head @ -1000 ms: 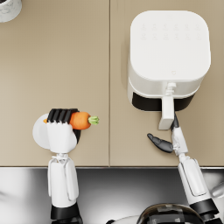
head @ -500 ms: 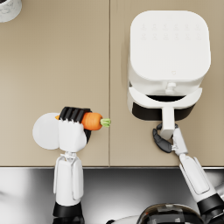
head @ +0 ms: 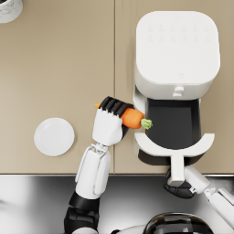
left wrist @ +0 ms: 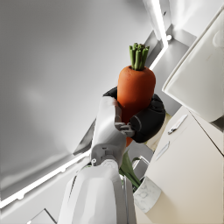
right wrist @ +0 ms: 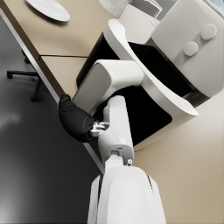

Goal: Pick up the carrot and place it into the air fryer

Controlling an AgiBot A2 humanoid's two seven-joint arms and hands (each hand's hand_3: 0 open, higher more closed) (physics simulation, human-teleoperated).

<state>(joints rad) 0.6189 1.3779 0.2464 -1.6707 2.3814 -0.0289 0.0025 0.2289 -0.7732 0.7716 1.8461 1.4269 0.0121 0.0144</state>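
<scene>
My left hand (head: 109, 121) grips the orange carrot (head: 133, 118), whose green stub points at the air fryer's pulled-out drawer (head: 172, 122). The carrot's green end hangs right at the drawer's left rim. In the left wrist view the carrot (left wrist: 136, 87) stands up out of the left hand (left wrist: 131, 119). The white air fryer (head: 176, 55) sits at the right of the counter with its dark basket open. My right hand (head: 180, 186) holds the drawer's white handle (head: 176, 168) just past the counter's front edge; the right wrist view shows the right hand (right wrist: 76, 123) wrapped under the handle (right wrist: 109, 80).
A white plate (head: 54, 136) lies empty on the beige counter to the left of my left arm. A pale plant pot stands at the far left corner. The counter's front edge runs just below the plate, with dark floor beyond.
My left hand has carried the carrot from above the plate rightward to the drawer's edge. My right hand has pulled the drawer out toward me by its handle.
</scene>
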